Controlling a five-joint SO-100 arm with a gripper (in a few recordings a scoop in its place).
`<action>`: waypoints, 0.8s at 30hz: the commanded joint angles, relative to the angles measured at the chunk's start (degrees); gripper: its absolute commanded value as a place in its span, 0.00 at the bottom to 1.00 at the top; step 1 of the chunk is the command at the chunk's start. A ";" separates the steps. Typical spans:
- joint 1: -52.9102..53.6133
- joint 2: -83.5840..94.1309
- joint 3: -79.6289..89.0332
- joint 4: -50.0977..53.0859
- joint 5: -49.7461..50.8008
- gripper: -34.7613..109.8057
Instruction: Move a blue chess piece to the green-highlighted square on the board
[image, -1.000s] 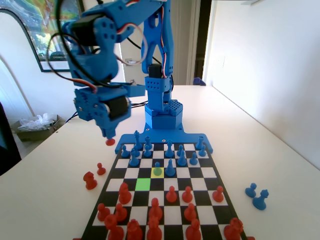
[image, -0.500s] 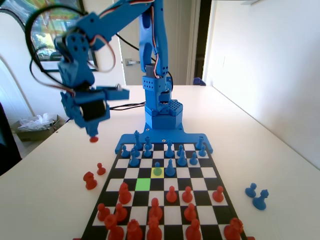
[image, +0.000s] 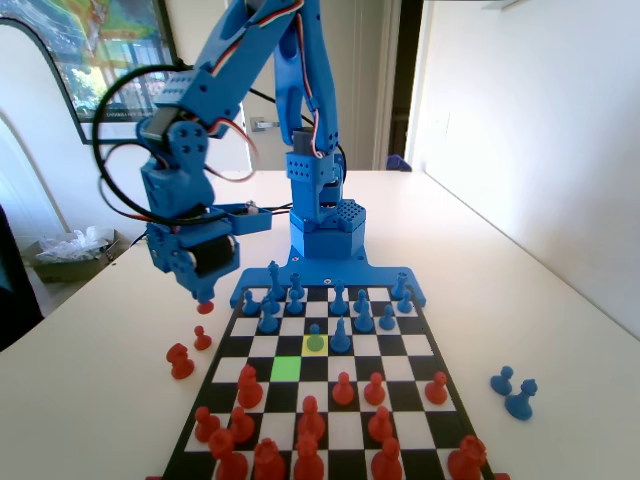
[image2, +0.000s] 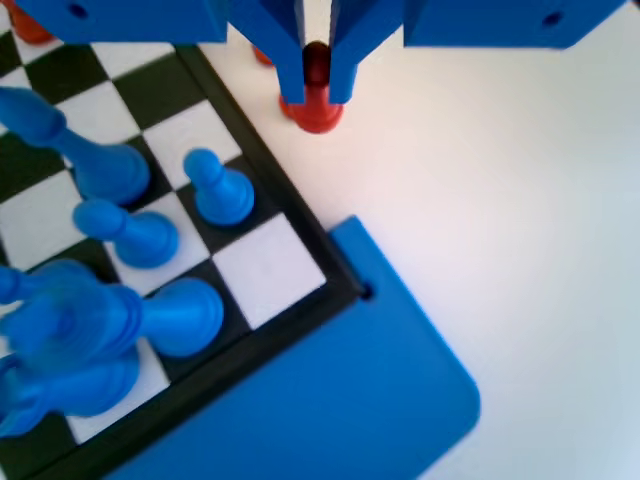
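Claw (image2: 316, 92) around upright red pawn (image2: 314, 105)

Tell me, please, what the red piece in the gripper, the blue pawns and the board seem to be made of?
The red piece held by the gripper: likely moulded or printed plastic, uniform colour with a soft sheen. The blue pawns: apparently the same plastic, smooth and slightly glossy. The board: flat, matte black-and-white squares, possibly printed sheet; its black rim looks like plastic.

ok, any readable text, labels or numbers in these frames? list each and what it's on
None readable.
The framed picture on the wall behind the arm has a pale strip at its lower edge that may carry print: too small and blurred to read.
No lettering shows on the board, the gripper or the red pawn it holds.
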 joint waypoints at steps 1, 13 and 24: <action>1.05 0.35 0.44 -0.79 -1.14 0.25; 1.58 -5.19 -4.75 -2.11 0.53 0.25; 2.99 -8.09 -7.82 -2.20 0.26 0.25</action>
